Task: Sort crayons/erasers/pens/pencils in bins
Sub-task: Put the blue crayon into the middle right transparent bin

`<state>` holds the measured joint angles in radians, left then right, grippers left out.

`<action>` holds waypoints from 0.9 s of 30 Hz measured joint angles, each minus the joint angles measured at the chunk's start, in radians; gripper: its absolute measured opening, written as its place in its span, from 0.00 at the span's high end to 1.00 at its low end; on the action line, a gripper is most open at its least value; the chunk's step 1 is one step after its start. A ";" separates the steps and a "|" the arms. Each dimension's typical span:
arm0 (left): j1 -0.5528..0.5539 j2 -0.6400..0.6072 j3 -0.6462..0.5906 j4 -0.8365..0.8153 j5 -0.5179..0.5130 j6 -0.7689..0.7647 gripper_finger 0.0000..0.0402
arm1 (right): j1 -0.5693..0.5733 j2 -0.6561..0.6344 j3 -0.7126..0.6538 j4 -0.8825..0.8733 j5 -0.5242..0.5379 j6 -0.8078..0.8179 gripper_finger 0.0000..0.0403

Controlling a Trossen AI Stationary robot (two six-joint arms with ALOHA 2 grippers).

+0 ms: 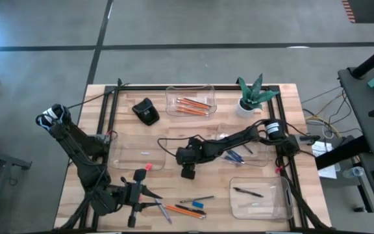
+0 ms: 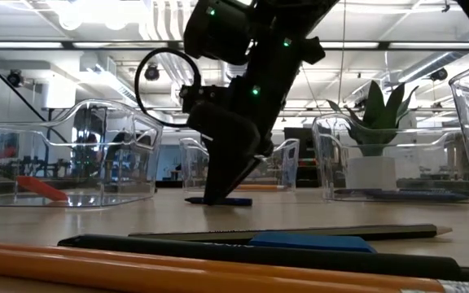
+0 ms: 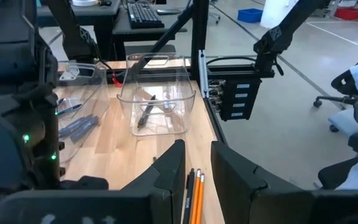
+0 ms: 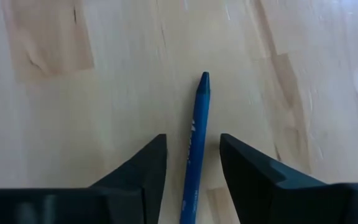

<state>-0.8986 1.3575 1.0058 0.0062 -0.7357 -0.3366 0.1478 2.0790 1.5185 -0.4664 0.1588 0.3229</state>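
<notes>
One slim blue crayon [image 4: 196, 140], pointed tip, lying flat between open jaws

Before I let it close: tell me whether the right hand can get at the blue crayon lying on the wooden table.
Probably yes. The right hand stands open with one finger on each side of the slim blue crayon, which lies flat on the bare wooden table with nothing between them.

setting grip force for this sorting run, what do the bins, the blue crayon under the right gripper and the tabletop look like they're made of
Bins: clear, glossy, apparently rigid plastic; the contents and room show through the walls.
Blue crayon: probably wax in a matte paper wrapper, with faint print along it; it lies between the open fingers of the right gripper.
Tabletop: light wood, smooth; grain and plank joints show.
</notes>
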 joint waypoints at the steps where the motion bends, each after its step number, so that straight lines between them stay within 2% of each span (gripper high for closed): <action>1: 0.000 0.000 0.000 -0.001 0.000 0.000 0.85 | -0.002 0.006 0.000 0.000 -0.002 0.002 0.65; 6: 0.000 0.000 0.000 -0.007 0.000 0.000 0.85 | -0.003 0.023 0.001 -0.010 -0.007 0.007 0.71; 15: 0.000 0.000 0.000 -0.008 0.000 0.000 0.85 | -0.005 0.031 -0.002 -0.032 -0.049 0.010 0.95; 20: 0.000 0.000 0.000 -0.008 0.000 0.000 0.85 | -0.006 0.018 -0.003 -0.042 -0.064 0.006 0.96; 27: 0.000 0.000 0.000 -0.009 0.004 0.000 0.85 | -0.005 -0.084 -0.016 -0.126 -0.094 -0.052 0.96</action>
<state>-0.8986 1.3575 1.0058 -0.0027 -0.7320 -0.3370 0.1430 1.9949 1.5028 -0.5927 0.0645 0.2714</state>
